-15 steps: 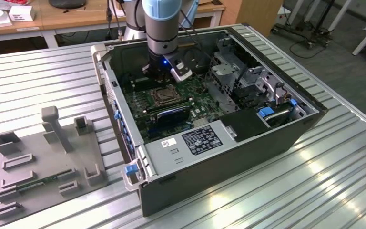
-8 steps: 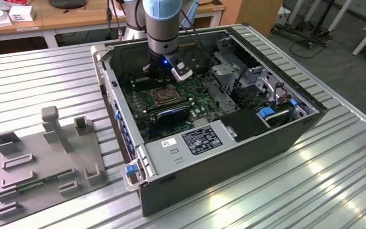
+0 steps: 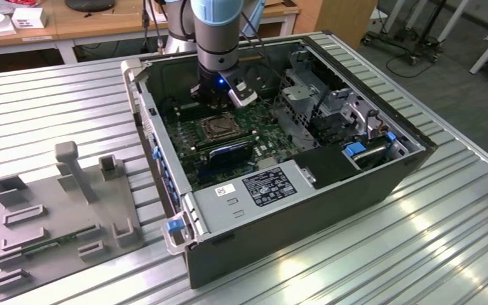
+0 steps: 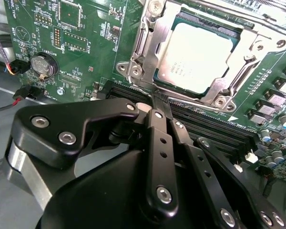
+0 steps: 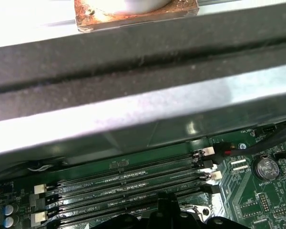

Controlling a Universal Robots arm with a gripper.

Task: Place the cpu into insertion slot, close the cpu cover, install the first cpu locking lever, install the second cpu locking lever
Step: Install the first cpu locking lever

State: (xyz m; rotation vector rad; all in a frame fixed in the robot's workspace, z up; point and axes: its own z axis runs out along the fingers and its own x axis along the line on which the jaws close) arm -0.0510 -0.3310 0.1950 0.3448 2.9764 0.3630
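Black gripper (image 4: 158, 102) linkages are seen nearest in the second wrist view, the fingers drawn together with nothing between them, their tips lowered beside the insertion slot (image 4: 205, 57), presumably to work the socket hardware. Further right, the cpu (image 4: 196, 58) is seated flat in that slot, and the cpu cover (image 4: 148, 45) is laid around it as a frame.

my gripper (image 4: 158, 106): matt black metal links, shiny screws | cpu (image 4: 196, 59) just beyond my fingertips: dull, smooth silver-grey metal | cpu cover (image 4: 148, 47) around it: bright bare metal | motherboard (image 4: 86, 28) beneath me: glossy green | table (image 3: 49, 108): ribbed, brushed metal
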